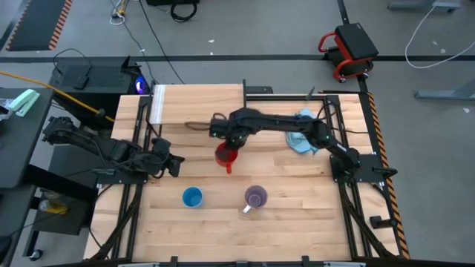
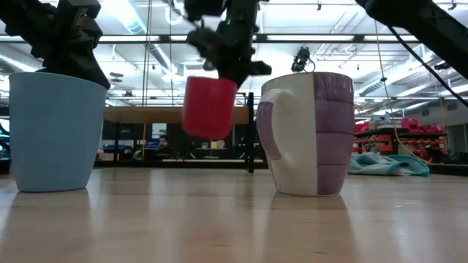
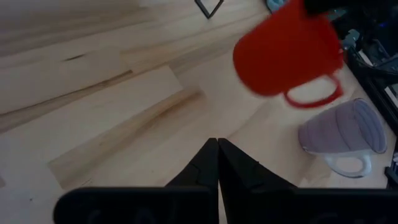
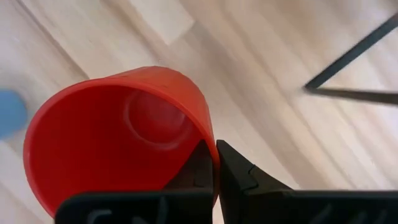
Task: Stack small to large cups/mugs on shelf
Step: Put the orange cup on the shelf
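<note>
The red mug (image 1: pixel 225 156) hangs lifted above the table's middle, held by my right gripper (image 4: pixel 216 158), which is shut on it. In the low view the red mug (image 2: pixel 208 106) floats clear of the tabletop. The light blue cup (image 1: pixel 192 197) and the lilac mug (image 1: pixel 256 197) stand upright on their bases near the table's near edge. The shelf (image 1: pixel 197 104) sits at the far left of the table. My left gripper (image 3: pixel 217 155) is shut, touches nothing and hovers left of the red mug (image 3: pixel 286 53). My right gripper pinches the red mug's wall at the rim (image 4: pixel 208 134), one finger inside the mug and one outside. The fingers come from above, pointing down. The mug hangs below them, lifted clear of the table and slightly tilted, its handle (image 3: pixel 311 93) toward the near edge.
A light blue cloth (image 1: pixel 304 137) lies crumpled on the table's right part, under the right arm. Black frame rails run along the table's left and right edges. Bare tabletop lies between the shelf and the two standing cups.
</note>
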Controlling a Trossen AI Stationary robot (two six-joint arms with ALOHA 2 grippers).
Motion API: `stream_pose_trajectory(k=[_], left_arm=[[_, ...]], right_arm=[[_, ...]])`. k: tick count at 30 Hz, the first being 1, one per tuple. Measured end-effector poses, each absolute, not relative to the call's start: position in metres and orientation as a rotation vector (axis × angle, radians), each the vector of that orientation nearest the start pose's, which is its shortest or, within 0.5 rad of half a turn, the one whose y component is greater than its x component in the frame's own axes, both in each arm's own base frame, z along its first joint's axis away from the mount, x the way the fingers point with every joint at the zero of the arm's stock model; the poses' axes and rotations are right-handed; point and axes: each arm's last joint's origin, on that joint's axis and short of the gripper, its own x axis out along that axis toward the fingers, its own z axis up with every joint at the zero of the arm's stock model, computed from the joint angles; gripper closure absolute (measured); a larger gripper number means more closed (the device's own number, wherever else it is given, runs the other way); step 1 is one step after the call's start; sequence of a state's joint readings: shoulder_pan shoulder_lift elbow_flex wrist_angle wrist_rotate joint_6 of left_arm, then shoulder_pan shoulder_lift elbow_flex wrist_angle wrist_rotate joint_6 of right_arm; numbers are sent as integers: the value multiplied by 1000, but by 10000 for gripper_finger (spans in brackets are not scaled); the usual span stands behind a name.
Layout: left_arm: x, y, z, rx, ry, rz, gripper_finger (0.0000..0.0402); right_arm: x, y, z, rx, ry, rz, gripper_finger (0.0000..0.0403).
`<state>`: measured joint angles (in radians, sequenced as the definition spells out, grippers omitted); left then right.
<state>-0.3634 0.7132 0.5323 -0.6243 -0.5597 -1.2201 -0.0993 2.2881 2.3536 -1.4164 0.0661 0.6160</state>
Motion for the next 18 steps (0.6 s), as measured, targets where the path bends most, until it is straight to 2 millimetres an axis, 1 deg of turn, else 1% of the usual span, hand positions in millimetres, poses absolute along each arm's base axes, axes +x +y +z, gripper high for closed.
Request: stream_pose_trajectory(k=[5, 9, 14, 16, 18], left_arm=[[133, -34, 225, -808, 490, 577, 379], [133, -34, 226, -814, 481, 580, 387], [135, -34, 227, -826, 461, 574, 393], [135, -34, 227, -840, 452, 579, 390], [135, -34, 227, -848, 447, 583, 384]], right_arm=[[433, -67, 324, 560, 1147, -573, 398], [415, -90, 350, 572, 1062, -617, 398], [401, -128, 373, 588, 901, -663, 398], [397, -143, 378, 598, 851, -685, 398], [393, -158, 378, 602, 837, -708, 398]])
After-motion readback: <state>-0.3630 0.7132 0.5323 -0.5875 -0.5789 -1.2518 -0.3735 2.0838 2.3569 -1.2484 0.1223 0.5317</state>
